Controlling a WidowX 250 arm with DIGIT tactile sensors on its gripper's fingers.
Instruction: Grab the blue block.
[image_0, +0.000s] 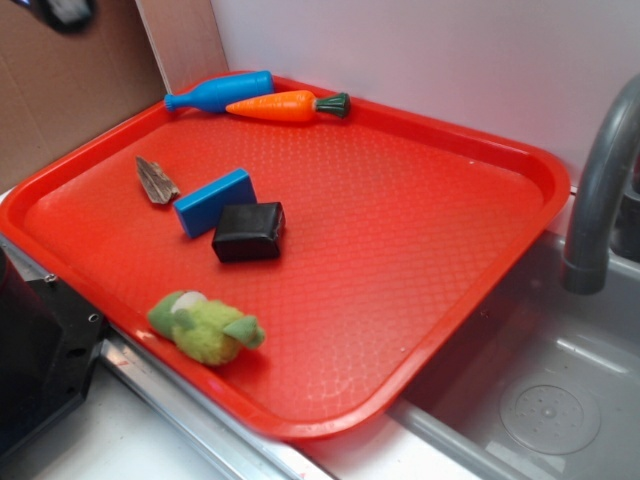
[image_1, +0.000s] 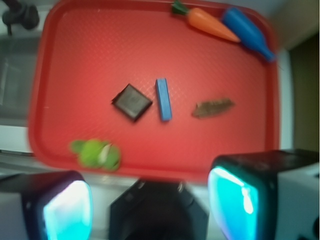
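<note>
The blue block (image_0: 214, 201) stands on its long narrow edge on the red tray (image_0: 440, 300), left of centre, with the black block (image_0: 248, 231) right beside it. In the wrist view the blue block (image_1: 163, 99) shows as a narrow strip mid-tray. My gripper (image_1: 150, 200) hangs high over the tray's near edge, well short of the block. It is open, and nothing sits between its cyan pads (image_1: 232, 200). In the exterior view only a dark blur at the top left corner (image_0: 60, 12) shows of it.
Also on the tray are a green plush toy (image_0: 205, 328), a brown scrap (image_0: 156, 181), an orange carrot (image_0: 285, 105) and a blue bottle-shaped toy (image_0: 220, 91) at the back rim. A grey faucet (image_0: 600, 190) and sink (image_0: 540, 400) are on the right.
</note>
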